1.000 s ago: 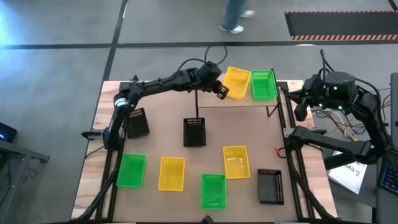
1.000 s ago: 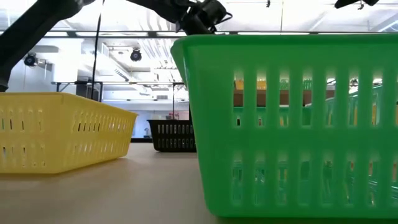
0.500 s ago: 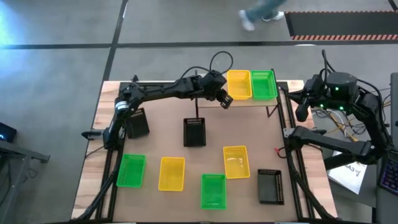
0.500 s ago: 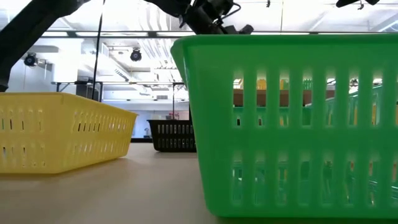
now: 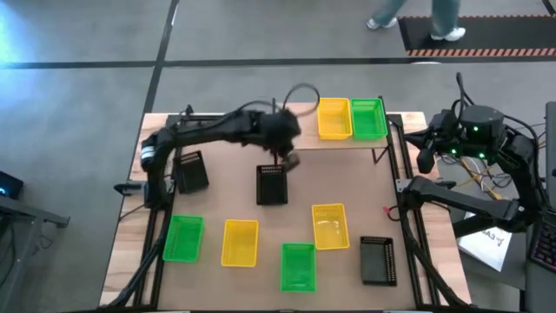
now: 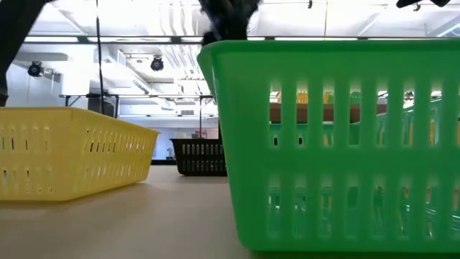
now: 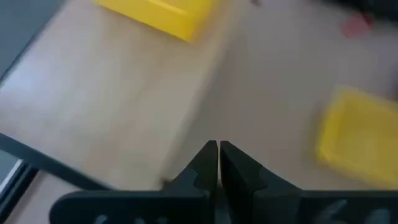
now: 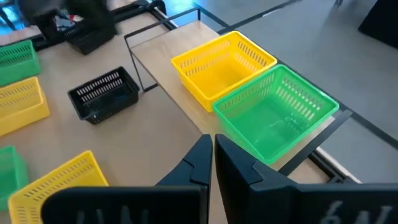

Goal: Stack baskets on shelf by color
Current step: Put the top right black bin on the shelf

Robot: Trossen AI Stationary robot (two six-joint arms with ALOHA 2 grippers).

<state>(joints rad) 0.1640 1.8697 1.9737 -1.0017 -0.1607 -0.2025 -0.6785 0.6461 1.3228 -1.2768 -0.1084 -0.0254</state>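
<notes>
Left gripper (image 5: 291, 162) fingers (image 7: 208, 163) pressed shut, nothing held, hanging over mid-desk just above far edge of the middle black basket (image 5: 272, 184). Not touching it as far as can be told; motion blur hides exact gap. Right gripper (image 8: 213, 160) also closed flat, empty, parked off right edge of desk (image 5: 221, 187), well apart from every basket.

Baskets probably light, thin slotted plastic, fairly stiff but walls likely flex under a pinch; smooth rim could slip. Best hold likely one short wall, one finger inside and one outside, near rim middle so it hangs level. Fingers must open first.

Outward from left gripper: black basket directly under and just near side of fingers. Beyond, shelf (image 5: 300, 143) at far edge with yellow basket (image 5: 333, 117) and green basket (image 5: 368, 118) side by side, touching, on its right part; left part bare. Another black basket (image 5: 192, 171) at left by arm base. Yellow one (image 5: 330, 225) right of centre. Near row: green (image 5: 183, 238), yellow (image 5: 241, 242), green (image 5: 297, 266), black (image 5: 378, 260) at right.

Stacking hardly begun, judging from single baskets on shelf; black stack spot open. Nesting needs square alignment, else rim catches.
</notes>
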